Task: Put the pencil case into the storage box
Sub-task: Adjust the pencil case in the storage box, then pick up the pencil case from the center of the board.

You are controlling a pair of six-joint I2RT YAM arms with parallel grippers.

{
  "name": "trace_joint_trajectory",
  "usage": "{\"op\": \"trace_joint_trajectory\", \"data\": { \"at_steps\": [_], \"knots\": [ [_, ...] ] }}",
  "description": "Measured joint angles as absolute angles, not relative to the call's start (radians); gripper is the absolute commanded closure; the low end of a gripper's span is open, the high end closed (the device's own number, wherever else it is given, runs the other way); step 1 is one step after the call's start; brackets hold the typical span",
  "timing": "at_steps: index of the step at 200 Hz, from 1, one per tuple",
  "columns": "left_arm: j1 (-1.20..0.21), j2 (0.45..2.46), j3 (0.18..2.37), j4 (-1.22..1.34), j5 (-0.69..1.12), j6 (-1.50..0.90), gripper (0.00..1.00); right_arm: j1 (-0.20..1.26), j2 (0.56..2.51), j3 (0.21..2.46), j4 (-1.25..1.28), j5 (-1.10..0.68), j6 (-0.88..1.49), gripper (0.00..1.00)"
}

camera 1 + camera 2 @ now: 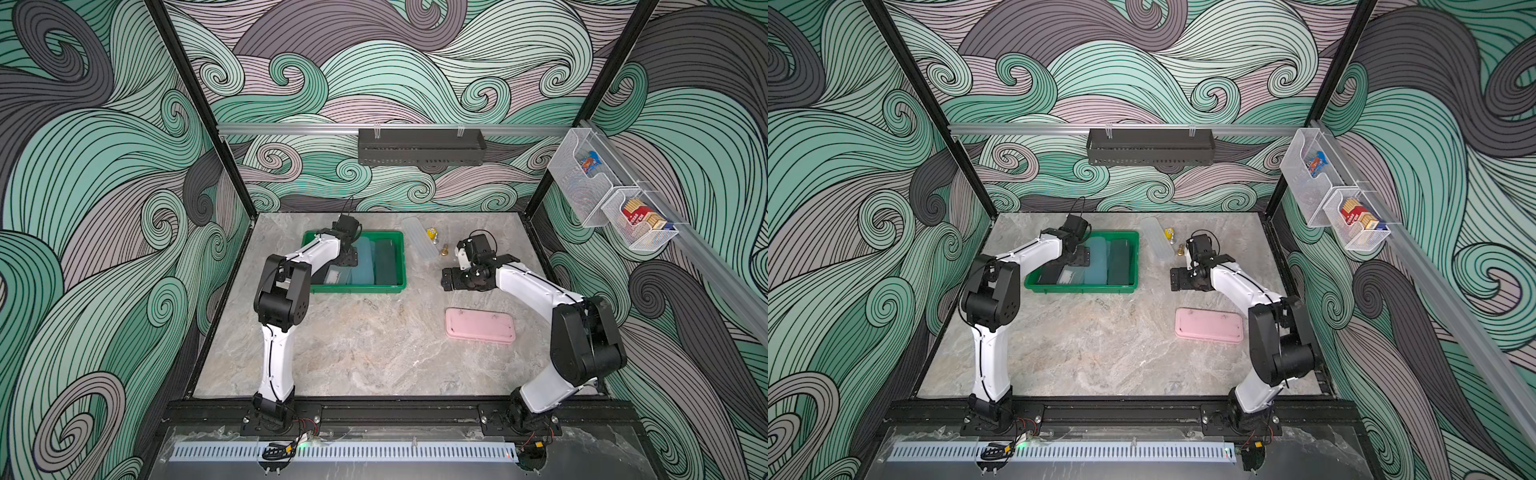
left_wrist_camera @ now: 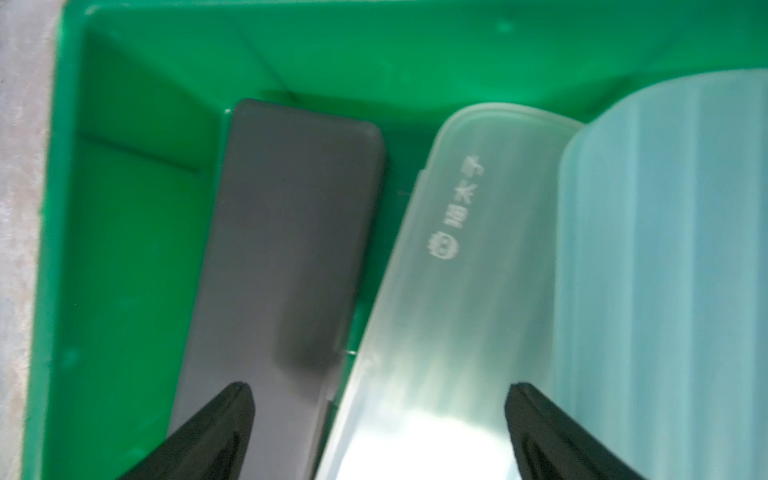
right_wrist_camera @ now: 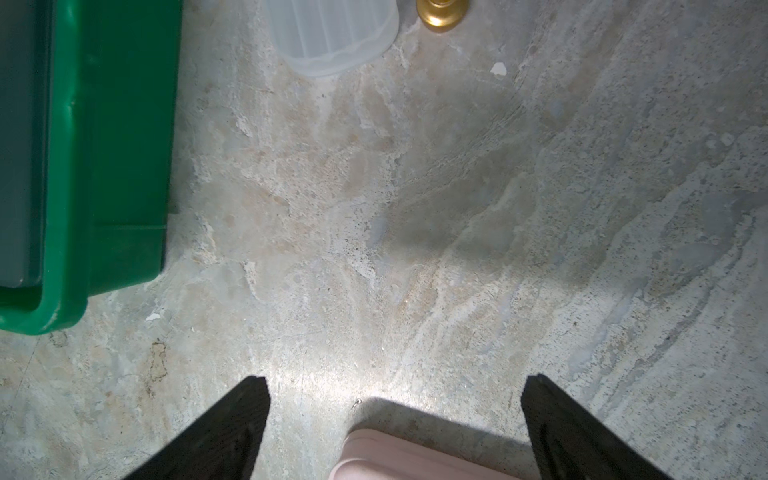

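My left arm (image 1: 275, 357), right arm (image 1: 524, 286): white shells, black joints, thin black cables; left gripper (image 2: 378, 386), right gripper (image 3: 397, 379): black wedge fingers (image 2: 216, 432).

Pink pencil case (image 3: 419, 457) cut off by view's edge, left arm (image 1: 320, 251) hiding storage box (image 1: 402, 257) corner

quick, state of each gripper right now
Left gripper: open, empty, over the clear pencil case in the storage box.
Right gripper: open, empty, near the pink pencil case.
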State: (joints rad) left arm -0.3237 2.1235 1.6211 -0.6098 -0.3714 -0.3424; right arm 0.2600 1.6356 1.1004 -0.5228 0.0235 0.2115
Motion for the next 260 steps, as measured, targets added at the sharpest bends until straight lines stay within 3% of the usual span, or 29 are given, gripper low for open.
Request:
{"op": "trace_joint_trajectory", "data": {
  "at_steps": [96, 197, 260],
  "knots": [
    [-0.369, 2.124, 1.621, -0.610, -0.359, -0.352, 0.01, 0.260, 1.674, 1.111, -0.509, -0.016, 0.145, 0.01],
    [-0.368, 1.920, 1.430, -0.599, -0.413, -0.351, 0.01, 0.332, 1.944, 1.443, -0.453, -0.077, -0.095, 0.01],
    [-0.368, 1.906, 1.383, -0.579, -0.415, -0.341, 0.01, 0.351, 2.088, 1.544, -0.429, -0.027, -0.121, 0.01]
  ]
}}
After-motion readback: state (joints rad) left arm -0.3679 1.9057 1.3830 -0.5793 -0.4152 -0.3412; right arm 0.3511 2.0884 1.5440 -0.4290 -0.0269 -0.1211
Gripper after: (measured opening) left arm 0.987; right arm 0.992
